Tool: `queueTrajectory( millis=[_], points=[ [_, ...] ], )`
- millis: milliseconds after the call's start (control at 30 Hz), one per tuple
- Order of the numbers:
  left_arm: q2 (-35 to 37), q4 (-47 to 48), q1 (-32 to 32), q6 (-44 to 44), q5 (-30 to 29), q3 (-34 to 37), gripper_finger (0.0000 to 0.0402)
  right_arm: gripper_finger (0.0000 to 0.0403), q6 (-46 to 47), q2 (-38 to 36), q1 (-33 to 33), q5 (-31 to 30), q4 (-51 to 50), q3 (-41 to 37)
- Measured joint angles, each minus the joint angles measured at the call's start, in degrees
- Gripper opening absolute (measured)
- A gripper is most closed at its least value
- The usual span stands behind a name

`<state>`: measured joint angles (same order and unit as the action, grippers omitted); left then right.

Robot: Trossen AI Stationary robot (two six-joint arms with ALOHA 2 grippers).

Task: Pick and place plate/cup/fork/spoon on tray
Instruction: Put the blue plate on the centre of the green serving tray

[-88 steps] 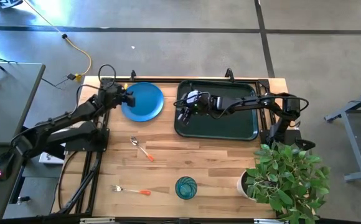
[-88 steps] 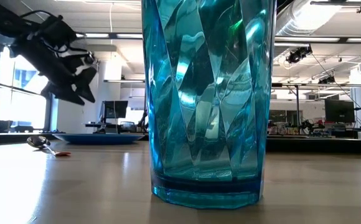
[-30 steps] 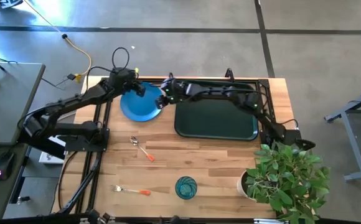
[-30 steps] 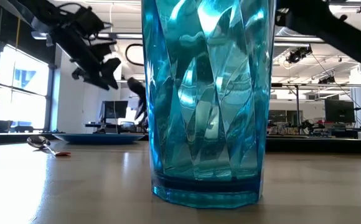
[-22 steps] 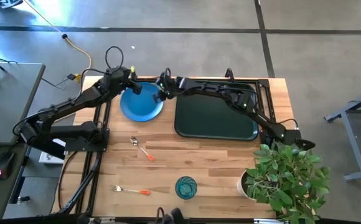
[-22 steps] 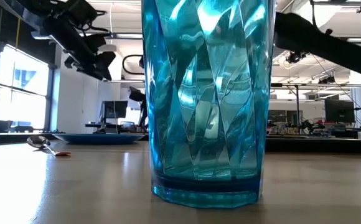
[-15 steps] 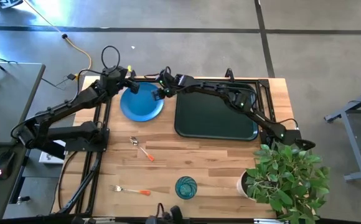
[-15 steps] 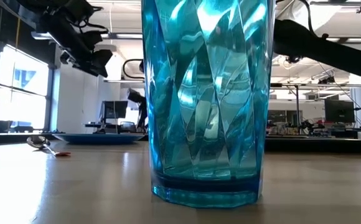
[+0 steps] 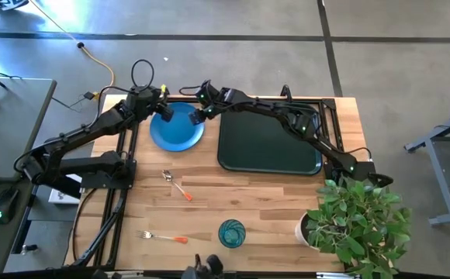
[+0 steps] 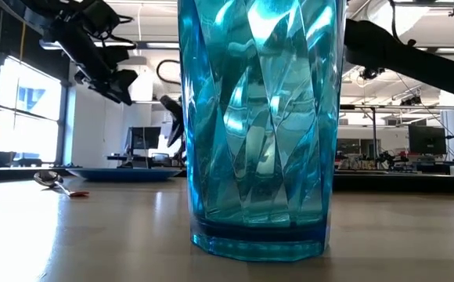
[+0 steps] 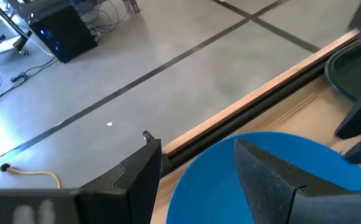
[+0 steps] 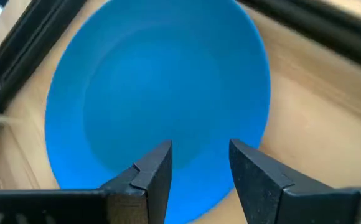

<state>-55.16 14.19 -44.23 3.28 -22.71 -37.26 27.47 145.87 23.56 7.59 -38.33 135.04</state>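
Observation:
The bright-blue plate [image 9: 177,128] lies flat on the table at the far left, left of the dark tray [image 9: 270,138]. My left gripper [image 9: 164,113] hangs open above the plate's far-left rim [image 11: 330,168], touching nothing. My right gripper [image 9: 196,117] stands open over the plate's right rim; the right wrist view shows the plate [image 12: 155,93] beyond its fingers and no touch. The spoon [image 9: 175,184] lies mid-table. The fork [image 9: 163,237] and the teal cup [image 9: 231,232] are near the front edge, the cup upright.
A potted plant [image 9: 357,221] stands at the table's near right corner. The tray holds nothing. In the low view the cup [image 10: 262,125] fills the foreground and hides much of the right gripper behind it. Bare wood lies between the spoon and the tray.
My left gripper has moved toward the table's far edge, from the plate's left rim, rising a little and rolling. My right gripper has gone left and toward the far edge, from the tray's left end to the plate's right rim. The plate has stayed put.

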Motion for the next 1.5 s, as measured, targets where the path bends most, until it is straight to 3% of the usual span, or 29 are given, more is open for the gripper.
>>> queueTrajectory(
  millis=[167, 333, 467, 667, 867, 1333, 1500],
  points=[
    [0.8, 0.3, 0.0, 0.0, -0.1, 0.0, 0.0193, 0.0149, -8.5, 0.0, -4.6, -3.0, -1.1, 0.0],
    [2.5, 0.0, 0.0, -1.0, -0.4, 0.0, 0.0193, 0.0149, -16.1, 0.0, -9.7, -15.8, -2.1, 0.0],
    [4.0, 0.5, 0.0, -1.5, -0.4, 0.0, 0.0193, 0.0149, -18.9, 0.0, -12.7, -18.7, -2.0, 0.0],
    [5.4, 1.1, 0.0, -2.2, -0.4, 0.0, 0.0193, 0.0149, -23.1, 2.4, -17.4, -21.8, 5.7, 0.0],
    [5.7, 2.2, 0.0, -2.2, -0.6, 0.0, 0.0193, 0.0149, -26.4, 5.0, -19.3, -32.3, 10.8, -0.1],
    [5.7, 3.0, 0.0, -2.1, -0.7, 0.0, 0.0193, 0.0149, -34.0, 6.0, -19.7, -23.4, 13.0, 0.0],
    [5.7, 3.0, 0.0, -2.1, -0.7, 0.0, 0.0193, 0.0149, -40.7, 10.1, -21.4, -32.2, 15.8, -0.1]
  ],
)
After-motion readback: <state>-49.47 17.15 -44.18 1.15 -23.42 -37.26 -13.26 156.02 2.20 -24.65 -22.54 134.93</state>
